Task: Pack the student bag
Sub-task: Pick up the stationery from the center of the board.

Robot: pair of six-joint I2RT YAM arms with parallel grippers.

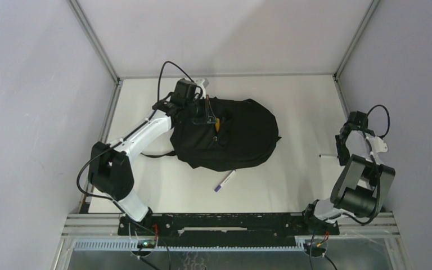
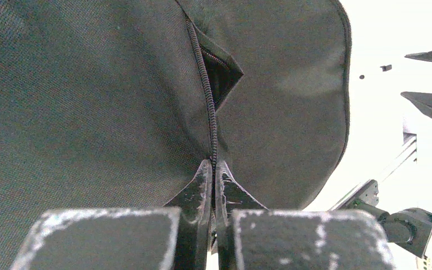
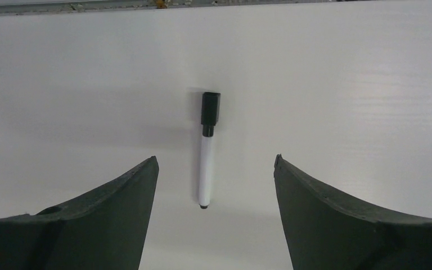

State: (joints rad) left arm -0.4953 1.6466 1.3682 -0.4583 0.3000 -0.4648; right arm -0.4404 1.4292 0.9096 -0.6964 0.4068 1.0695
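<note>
Black student bag [image 1: 242, 132] 1 | purple-capped marker [image 1: 225, 181] 1 | black-capped marker [image 3: 207, 147] 1

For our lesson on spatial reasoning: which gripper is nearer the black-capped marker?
Right. The right gripper hangs open over the marker, straddling it; the left gripper is far across the table, shut on the bag's zip.

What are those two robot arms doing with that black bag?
They are packing the student bag. The left gripper is pinched shut on the bag's zip, below a pocket that gapes partly open. The right gripper hangs open over a black-capped marker lying on the table, not holding it. Another pen, with a purple cap, lies on the table near the bag.
</note>
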